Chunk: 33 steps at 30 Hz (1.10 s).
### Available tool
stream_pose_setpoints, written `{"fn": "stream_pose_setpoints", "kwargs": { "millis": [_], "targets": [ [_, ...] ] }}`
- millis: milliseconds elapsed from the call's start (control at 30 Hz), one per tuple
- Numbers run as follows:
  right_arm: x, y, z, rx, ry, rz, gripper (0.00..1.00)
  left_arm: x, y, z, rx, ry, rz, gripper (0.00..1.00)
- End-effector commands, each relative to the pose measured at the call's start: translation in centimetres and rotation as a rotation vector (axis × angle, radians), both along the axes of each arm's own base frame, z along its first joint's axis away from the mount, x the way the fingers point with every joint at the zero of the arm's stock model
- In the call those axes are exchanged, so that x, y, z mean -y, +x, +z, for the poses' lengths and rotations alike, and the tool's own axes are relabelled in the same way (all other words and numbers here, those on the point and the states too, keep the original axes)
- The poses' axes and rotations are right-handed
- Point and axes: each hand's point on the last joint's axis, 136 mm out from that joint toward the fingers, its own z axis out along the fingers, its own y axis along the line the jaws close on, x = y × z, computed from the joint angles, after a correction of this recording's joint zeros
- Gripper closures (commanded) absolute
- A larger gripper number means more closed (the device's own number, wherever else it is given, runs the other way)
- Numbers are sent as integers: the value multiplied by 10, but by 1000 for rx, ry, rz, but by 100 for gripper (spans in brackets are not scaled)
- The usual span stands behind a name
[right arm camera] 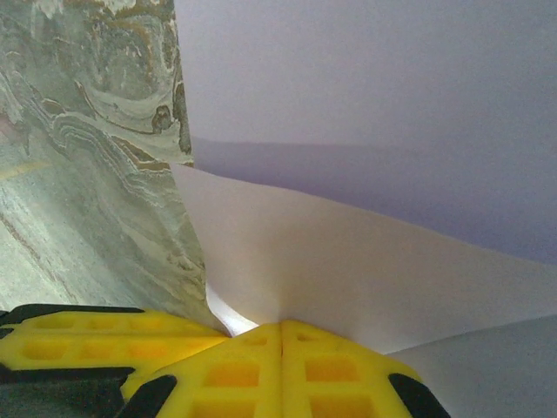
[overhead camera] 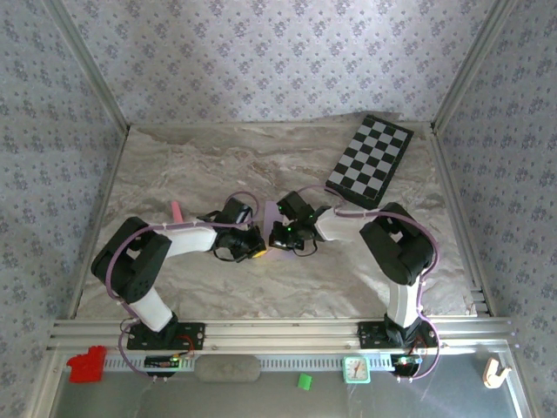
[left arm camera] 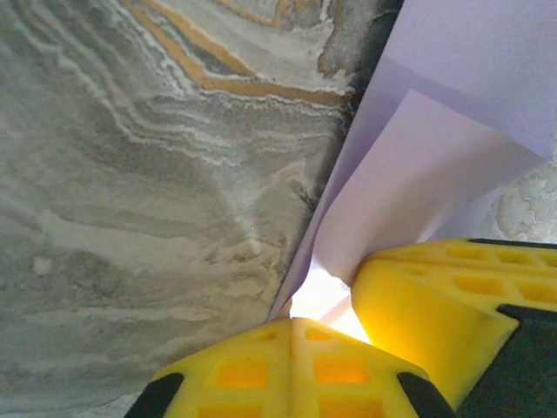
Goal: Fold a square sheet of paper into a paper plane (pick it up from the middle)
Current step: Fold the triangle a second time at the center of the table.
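The square sheet of paper [overhead camera: 271,212] is pale lilac and lies at the middle of the marbled table, mostly hidden under the two wrists. Up close it shows folded, overlapping layers [left arm camera: 435,148] [right arm camera: 348,261]. My left gripper [overhead camera: 256,250] [left arm camera: 293,320] has its yellow fingers pressed together at the paper's lower edge, shut on it. My right gripper [overhead camera: 277,237] [right arm camera: 281,326] is shut on a crease of the same sheet, its tips almost touching the left gripper's. The paper's full outline is hidden, so I cannot tell whether it has a paper plane's shape.
A black-and-white chequered board [overhead camera: 370,159] lies at the back right. A small pink object [overhead camera: 177,209] stands beside the left arm. Patterned walls close in three sides. On the front ledge sit a red piece [overhead camera: 85,363], a green block [overhead camera: 304,380] and a small clock [overhead camera: 356,369].
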Motion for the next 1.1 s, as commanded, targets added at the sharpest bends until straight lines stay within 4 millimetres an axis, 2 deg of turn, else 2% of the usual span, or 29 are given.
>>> {"fn": "stream_pose_setpoints", "kwargs": {
  "millis": [0,200,433,500,600,700,800,933,1067],
  "targets": [
    [41,15,-21,12,-106,-68,95,-44,-44,-45,-182,216,33,100],
    [67,40,-20,36,-72,-141,95,-49,-51,-52,-207,226,39,100],
    [106,56,-28,43,-130,-230,95,-43,-45,-44,-179,209,24,100],
    [114,65,-23,56,-127,-261,95,-40,-42,-40,-164,200,14,100],
    [113,76,-5,102,-100,-268,95,-33,-35,-32,-134,174,-4,100],
    [105,80,20,156,-53,-246,94,-18,-23,-14,-81,113,-28,100],
    [98,73,40,191,-8,-230,90,2,-4,17,8,21,-43,96],
    [97,57,50,190,23,-247,83,14,19,57,134,-46,-45,85],
    [93,43,50,151,64,-271,72,14,33,67,203,-64,-26,79]
  ]
}}
